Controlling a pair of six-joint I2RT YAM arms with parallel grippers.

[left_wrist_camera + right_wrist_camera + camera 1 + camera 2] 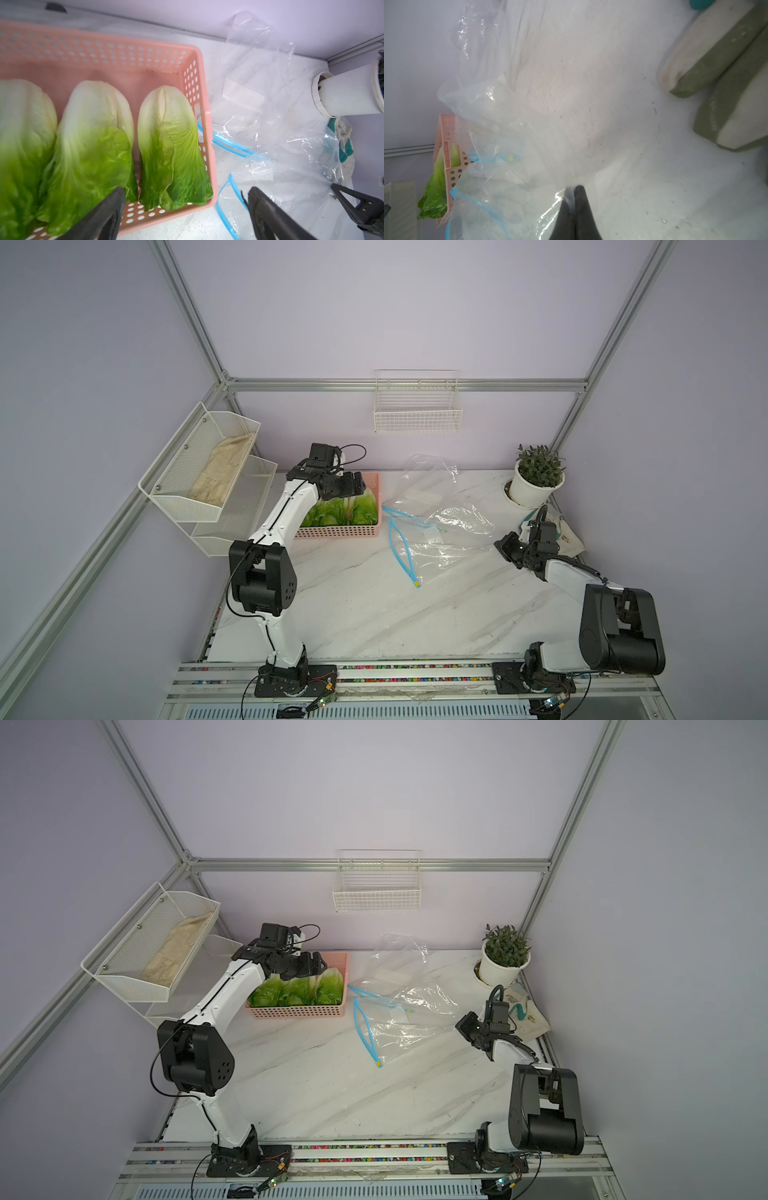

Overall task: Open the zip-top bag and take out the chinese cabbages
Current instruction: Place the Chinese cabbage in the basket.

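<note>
Status: all three cabbages [93,135] lie side by side in the basket [124,49], leaf tips toward the robot's side. None shows in the bag [440,522], which lies slack on the table [374,605] just beside the basket, its blue zip [401,547] parted. The left gripper [356,486] hangs over the basket with jaws spread wide and nothing between them. The right gripper [574,188] is clenched on a fold of the bag's edge. Judged step: clear the left arm from the basket; extraction appears complete. Procedure: lift straight up before any sideways travel, so that the fingers [112,207] do not catch the leaves below them or the basket rim. Keep the jaws spread until clear. Route the arm away from the zip loops, which could snag. Open the right gripper only once the bag rests flat; the film is light and may cling to the pads.
</note>
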